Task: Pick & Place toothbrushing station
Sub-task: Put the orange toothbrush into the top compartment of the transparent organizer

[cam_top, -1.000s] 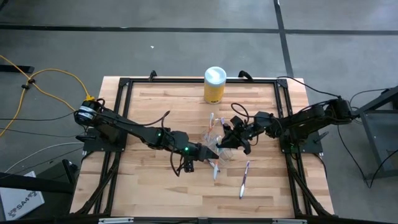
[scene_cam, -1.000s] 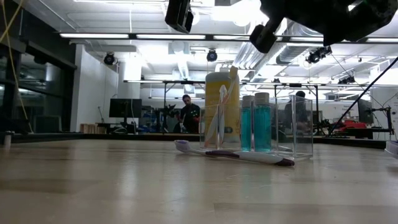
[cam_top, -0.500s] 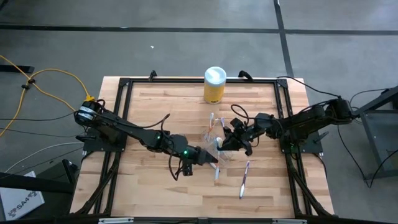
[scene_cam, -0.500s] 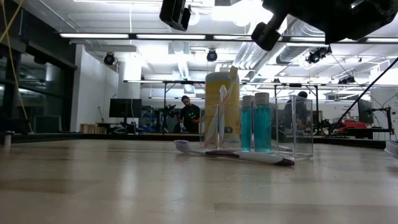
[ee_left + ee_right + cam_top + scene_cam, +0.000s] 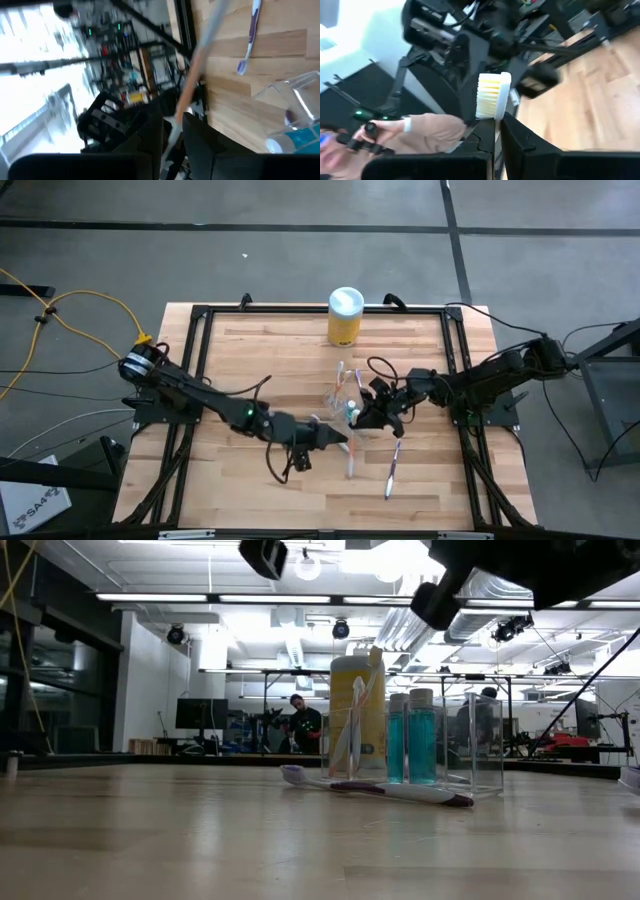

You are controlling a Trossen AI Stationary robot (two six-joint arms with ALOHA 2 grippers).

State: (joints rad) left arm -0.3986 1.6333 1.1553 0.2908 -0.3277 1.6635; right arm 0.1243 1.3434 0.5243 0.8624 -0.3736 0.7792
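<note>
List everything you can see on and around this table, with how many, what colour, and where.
table: one, light wood, under both arms
yellow canister: one, white lid, far edge, middle
clear cup: one, see-through, table centre
blue tubes: two seem to show, blue-green, in the clear cup
pale toothbrush: one, standing in the clear cup
purple toothbrushes: two, lying flat, one near the front, one by the clear cup
orange-handled toothbrush: one, at the left gripper
yellow-bristled toothbrush: one, held by the right gripper
person: one, dark top, room behind
beige sleeve: one, beyond the table
left gripper: dark, front of centre
right gripper: dark, shut, by the clear cup
</note>
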